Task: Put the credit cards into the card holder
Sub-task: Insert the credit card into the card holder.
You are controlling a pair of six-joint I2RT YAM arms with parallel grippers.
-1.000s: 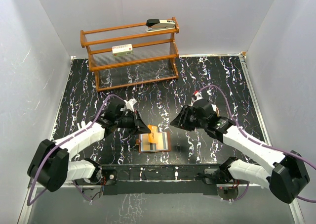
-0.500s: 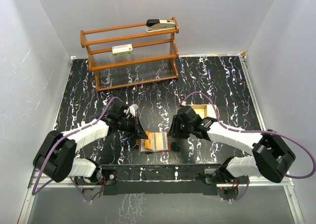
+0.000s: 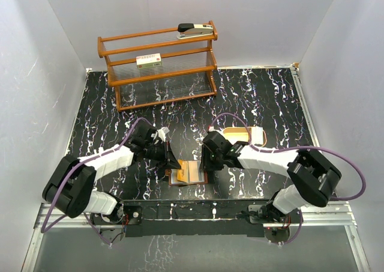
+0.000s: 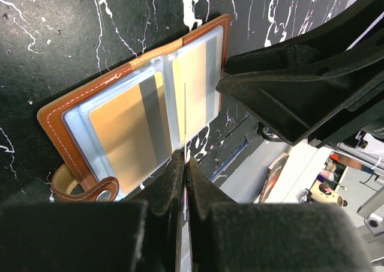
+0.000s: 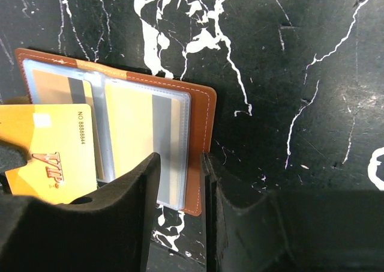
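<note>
Left gripper (image 4: 185,164): clamped on a gold credit card (image 5: 57,146), carried on edge over the open card holder (image 5: 203,122), evidently to line it up with a clear sleeve (image 4: 195,92). The holder lies spread flat on the table (image 3: 252,98), with cards showing in both sleeves. Right gripper (image 5: 179,188): jaws parted, nothing held, straddling the holder's right edge, likely to steady it. Actual contact cannot be confirmed.

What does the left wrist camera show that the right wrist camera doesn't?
Only the left wrist: the snap tab of the card holder, and the credit card edge-on, a thin line in the shut left pincer. Only the right wrist: that card's gold face printed VIP. Both: the open holder with striped gold cards tucked inside.
</note>
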